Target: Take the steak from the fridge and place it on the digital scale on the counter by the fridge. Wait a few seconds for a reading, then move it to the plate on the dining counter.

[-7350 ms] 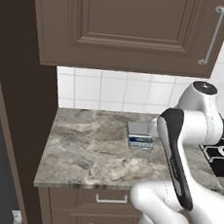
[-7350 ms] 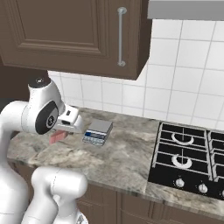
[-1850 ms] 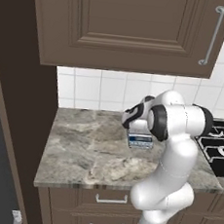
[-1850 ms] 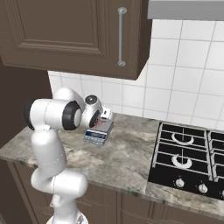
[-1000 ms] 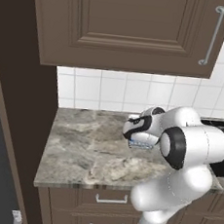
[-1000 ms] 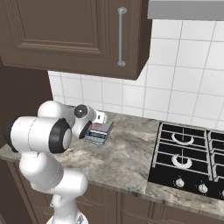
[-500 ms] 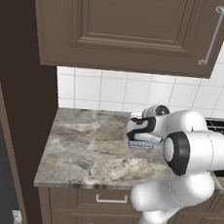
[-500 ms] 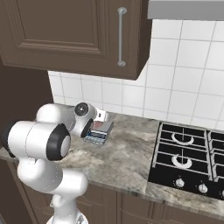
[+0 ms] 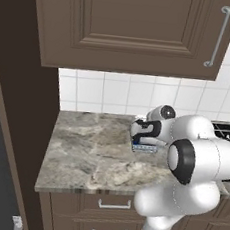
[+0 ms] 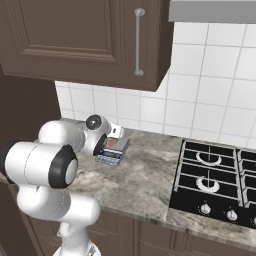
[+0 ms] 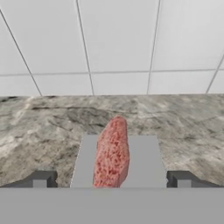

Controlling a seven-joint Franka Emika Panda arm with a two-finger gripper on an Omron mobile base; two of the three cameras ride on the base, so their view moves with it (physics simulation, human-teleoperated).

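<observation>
Hand view, lower centre: the steak lies lengthwise on the grey scale. The gripper is spread wide, one fingertip at lower left, one at lower right, both clear of the steak. Marbled counter and white tiles fill the upper frame.

A home kitchen: brown wall cabinets, white tiled backsplash, marble counter, gas hob.

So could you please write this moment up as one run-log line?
phase: weighing | steak: lying on digital scale | fingers: open, either side of steak, no grip | plate move: not yet done
</observation>
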